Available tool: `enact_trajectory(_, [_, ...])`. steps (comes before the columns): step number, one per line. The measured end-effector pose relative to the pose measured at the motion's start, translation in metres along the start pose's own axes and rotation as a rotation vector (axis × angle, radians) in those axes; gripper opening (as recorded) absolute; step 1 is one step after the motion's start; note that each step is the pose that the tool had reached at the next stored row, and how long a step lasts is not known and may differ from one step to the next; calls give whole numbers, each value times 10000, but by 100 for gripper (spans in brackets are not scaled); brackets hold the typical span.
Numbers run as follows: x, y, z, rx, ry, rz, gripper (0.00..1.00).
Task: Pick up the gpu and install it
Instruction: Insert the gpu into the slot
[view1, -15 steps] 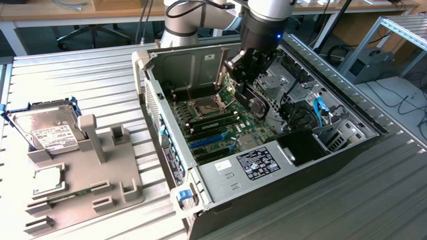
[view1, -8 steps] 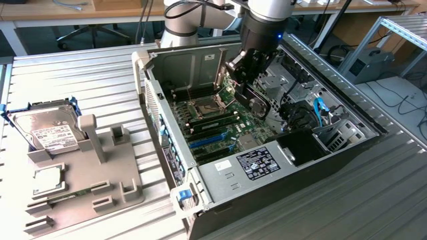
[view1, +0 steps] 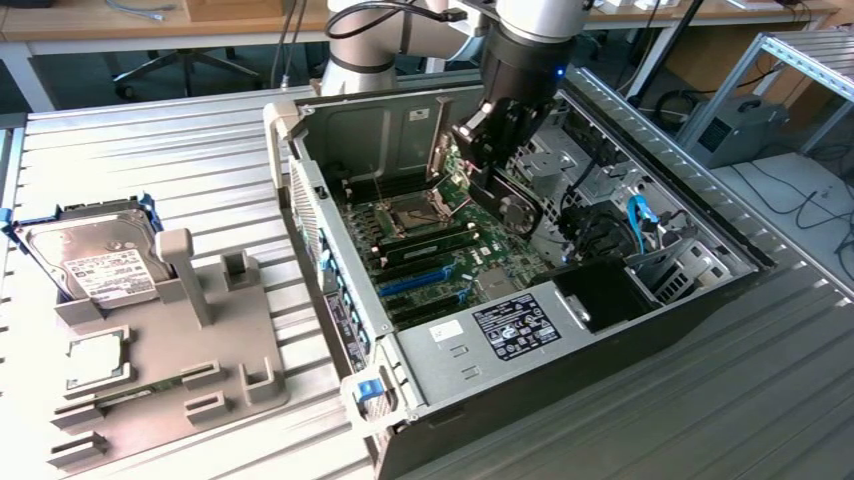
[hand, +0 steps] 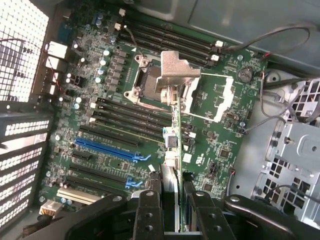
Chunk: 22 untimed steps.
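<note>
**End effector** (hand: 175, 186), nearest the wrist camera: two black fingers (hand: 150, 210) are clamped on the graphics card (hand: 173, 135). The card is seen edge-on. Its silver bracket (hand: 175, 75) is at the far end, overlapping the processor socket (hand: 145, 80).

**Pose, exterior view:** the arm (view1: 534, 40) comes into the open computer case (view1: 334, 330) from twelve o'clock, with its wrist pointing straight down. The end effector (view1: 491, 160) grips the graphics card (view1: 517, 208) by its upper edge. The card hangs tilted over the motherboard (view1: 441, 250), near the middle of the case.

**Hidden or unclear:**
- The arm's base is cut off at the twelve o'clock edge.
- The near corner of the case is cut off at six o'clock.
- Whether the card's lower edge touches the board cannot be made out.
- The long black slots beside the socket are too crowded to count in the exterior view.

**Counts:**
- One arm, one end effector and one graphics card.
- One blue slot (hand: 107, 148) on the motherboard.
- One hard drive (view1: 87, 255), standing in one grey tray (view1: 240, 390).
- One square silver chip (view1: 96, 360), lying flat in the same tray.

The tray sits at nine o'clock from the case, on the ribbed metal surface (view1: 160, 150).
</note>
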<state>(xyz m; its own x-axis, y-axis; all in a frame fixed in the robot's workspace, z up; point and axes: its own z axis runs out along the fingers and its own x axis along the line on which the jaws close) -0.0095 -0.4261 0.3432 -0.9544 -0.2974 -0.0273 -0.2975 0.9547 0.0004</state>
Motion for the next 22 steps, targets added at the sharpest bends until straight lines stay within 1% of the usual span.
enact_trajectory(22, [-1, 0, 9, -28, 0, -1071, 27])
